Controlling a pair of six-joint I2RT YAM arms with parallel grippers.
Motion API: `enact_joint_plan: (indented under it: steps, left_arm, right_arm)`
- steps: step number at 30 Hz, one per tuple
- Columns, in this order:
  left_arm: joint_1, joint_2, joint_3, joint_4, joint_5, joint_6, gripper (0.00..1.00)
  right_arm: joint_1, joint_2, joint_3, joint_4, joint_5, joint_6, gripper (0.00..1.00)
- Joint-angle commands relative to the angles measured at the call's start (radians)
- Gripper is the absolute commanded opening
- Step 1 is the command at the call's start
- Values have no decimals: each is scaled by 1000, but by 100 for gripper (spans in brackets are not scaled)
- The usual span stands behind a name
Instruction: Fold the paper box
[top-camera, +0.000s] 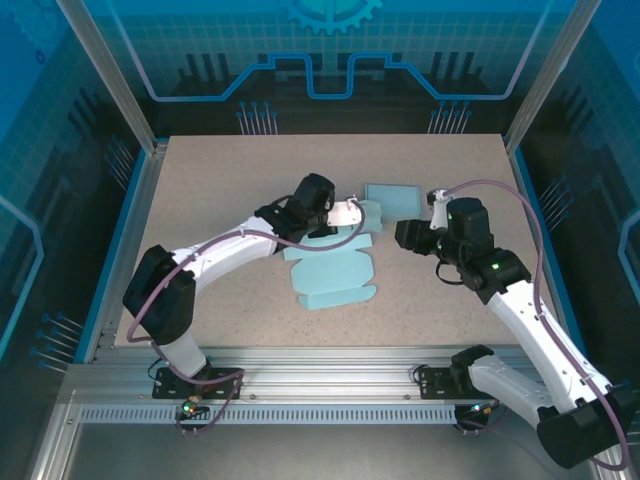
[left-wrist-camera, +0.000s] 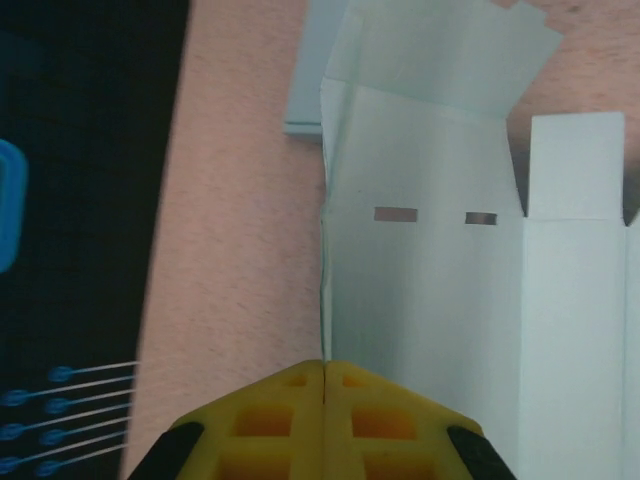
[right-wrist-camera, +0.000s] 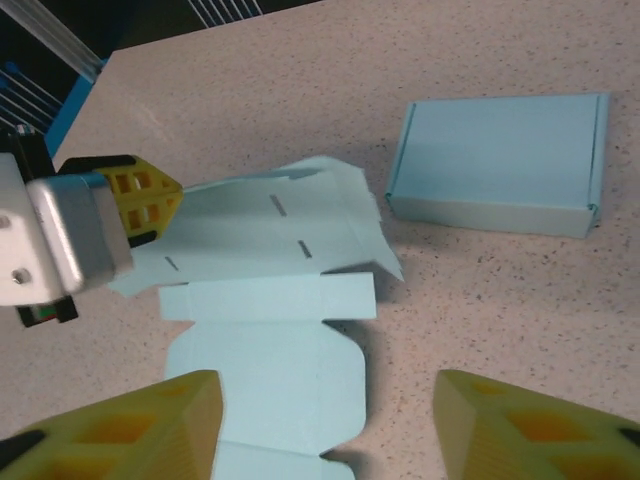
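Left gripper (left-wrist-camera: 323, 372) pinches the far flap of the flat box (top-camera: 335, 268).
Right gripper (right-wrist-camera: 320, 415) hangs wide and empty, near the folded box (right-wrist-camera: 500, 165).

The left arm (top-camera: 215, 250) reaches from the near left to the far end of the paper box (top-camera: 335, 270), where the left gripper (top-camera: 352, 212) has its jaws pressed together on a raised flap. The right arm (top-camera: 520, 300) bends in from the right of the box, with the right gripper (right-wrist-camera: 322, 392) pointing at it, jaws wide apart

White arm links (top-camera: 225, 248), black joints (top-camera: 160, 290), mauve cables (top-camera: 490, 181), yellow fingers (left-wrist-camera: 270, 420) moulded with square pockets.
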Motion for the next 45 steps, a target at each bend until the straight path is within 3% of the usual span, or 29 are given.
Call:
enact_joint_plan:
  steps: [1, 6, 11, 23, 30, 33, 38, 41, 45]
  left_arm:
    - [-35, 16, -76, 308, -136, 82, 0]
    - [-61, 4, -174, 468, -135, 81, 0]
    - [-74, 12, -232, 549, -143, 79, 0]
    - [-93, 31, -260, 597, -131, 89, 0]
    - [-101, 36, -276, 638, -132, 91, 0]
    - [-103, 35, -276, 646, -127, 79, 0]
    - [-103, 33, -291, 675, -117, 63, 0]
    - [-104, 26, -315, 702, -112, 52, 0]
    - [-91, 2, -351, 701, -106, 20, 28]
  right_arm:
    - [-27, 7, -12, 8, 1, 99, 49]
    - [-77, 78, -52, 154, -154, 249, 45]
    - [-88, 223, -47, 344, -290, 364, 48]
    - [-46, 454, 22, 529, -307, 481, 51]
    - [-43, 516, 53, 546, -301, 504, 50]
    - [-43, 536, 49, 570, -311, 519, 42]
    - [-43, 553, 39, 592, -312, 541, 20]
    - [-44, 552, 19, 594, -297, 550, 13]
    - [-50, 545, -13, 606, -293, 563, 9]
